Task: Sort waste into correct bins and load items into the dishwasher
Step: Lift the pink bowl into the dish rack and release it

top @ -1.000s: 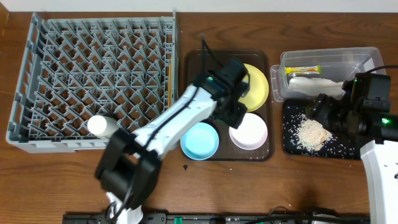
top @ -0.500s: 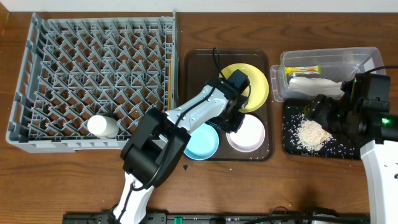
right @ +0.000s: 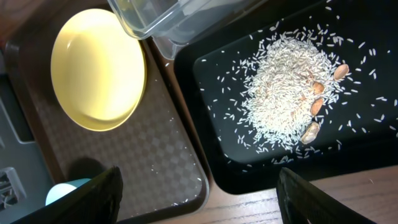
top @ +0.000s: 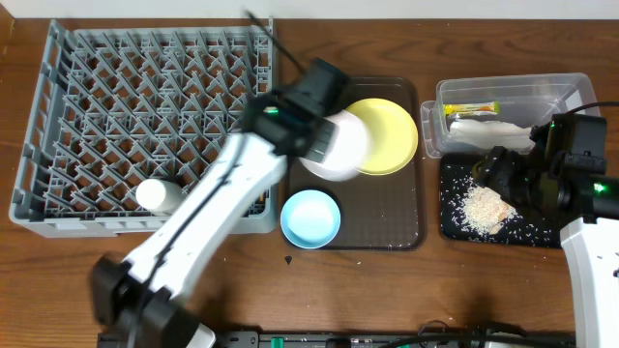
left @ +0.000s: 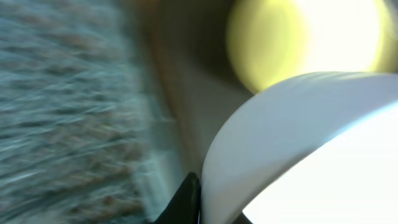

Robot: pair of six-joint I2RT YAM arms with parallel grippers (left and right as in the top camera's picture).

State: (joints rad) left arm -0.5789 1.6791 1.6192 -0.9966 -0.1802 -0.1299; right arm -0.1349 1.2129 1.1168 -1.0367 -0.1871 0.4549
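My left gripper (top: 322, 138) is shut on the rim of the white bowl (top: 338, 147), which hangs above the brown tray beside the yellow plate (top: 392, 135). The left wrist view is blurred: the white bowl (left: 298, 149) fills its lower right, with one dark finger (left: 188, 198) against its wall. The light blue bowl (top: 310, 217) rests on the tray's front. The small white cup (top: 160, 196) lies in the grey dishwasher rack (top: 145, 97). My right gripper (right: 199, 205) is open and holds nothing, above the left side of the black bin (right: 217, 143) of rice scraps (right: 286, 87).
The clear tub (top: 571, 92) at the back right holds the snack wrapper (top: 471, 109) and the white tissue (top: 488, 130). The dark brown serving tray (top: 387, 217) sits between the rack and the bins. My left arm stretches diagonally over the rack's front right corner.
My left gripper shut on the white bowl and lifted it from the tray's front right, up and left toward the rack. The right arm has stayed still.
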